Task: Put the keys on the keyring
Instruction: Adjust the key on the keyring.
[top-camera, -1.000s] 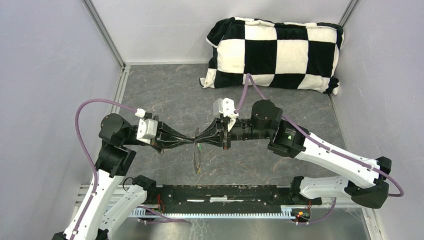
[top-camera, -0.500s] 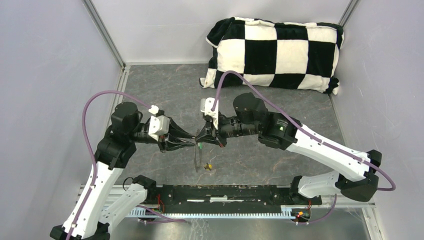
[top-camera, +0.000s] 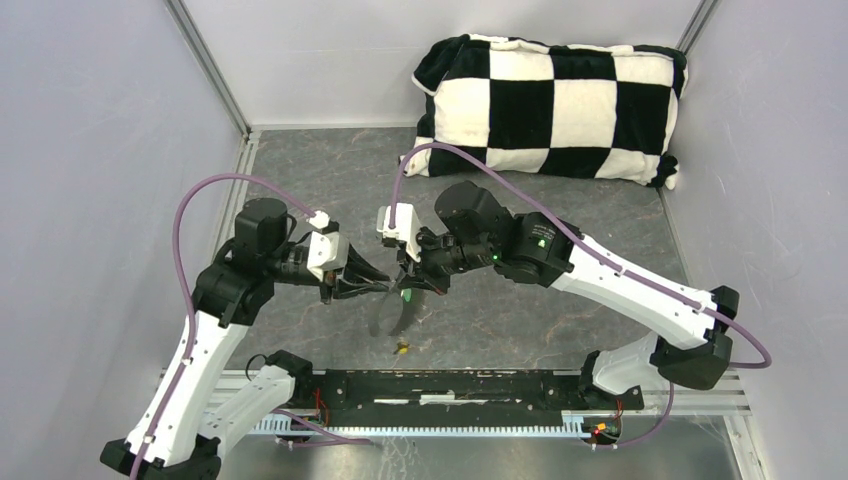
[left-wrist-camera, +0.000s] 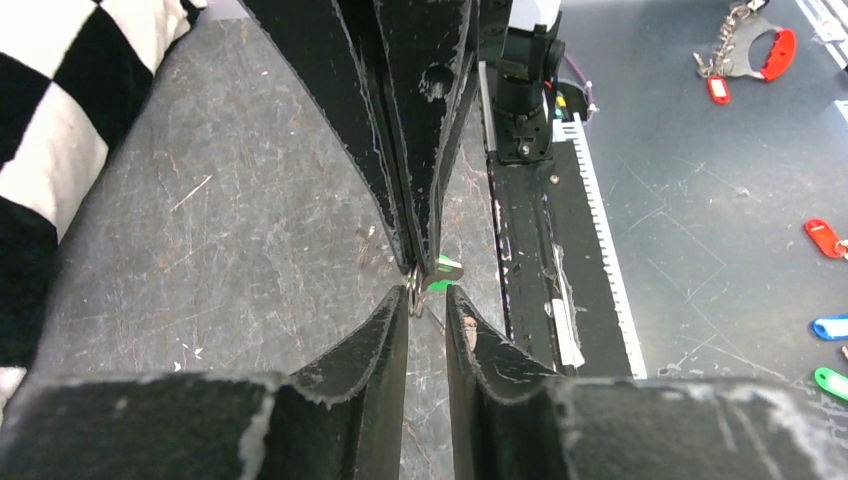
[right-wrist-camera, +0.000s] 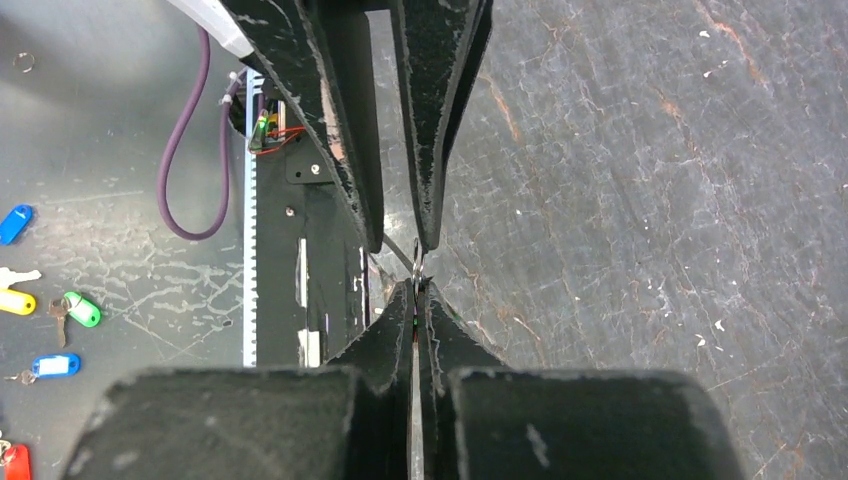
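Note:
The keyring (top-camera: 390, 318) hangs as a thin wire loop from my right gripper (top-camera: 404, 290), which is shut on its top. The green key (top-camera: 406, 294) shows at those tips, its head (left-wrist-camera: 445, 270) sticking out beside them. My left gripper (top-camera: 387, 285) faces the right one tip to tip. Its jaws stand slightly apart, with the ring wire (left-wrist-camera: 414, 296) by the left fingertip (left-wrist-camera: 405, 300) and nothing gripped. The yellow key (top-camera: 402, 348) hangs in the air under the ring. In the right wrist view my right gripper (right-wrist-camera: 415, 288) is pressed shut, the left gripper (right-wrist-camera: 400, 240) open above it.
A black-and-white checkered pillow (top-camera: 550, 105) lies at the back of the table. A black rail (top-camera: 450, 385) runs along the near edge. Grey walls close in on both sides. Coloured key tags (left-wrist-camera: 825, 235) lie on the floor beyond the table.
My left gripper was shut and has opened. Both grippers have shifted down. The yellow key still hangs below the ring.

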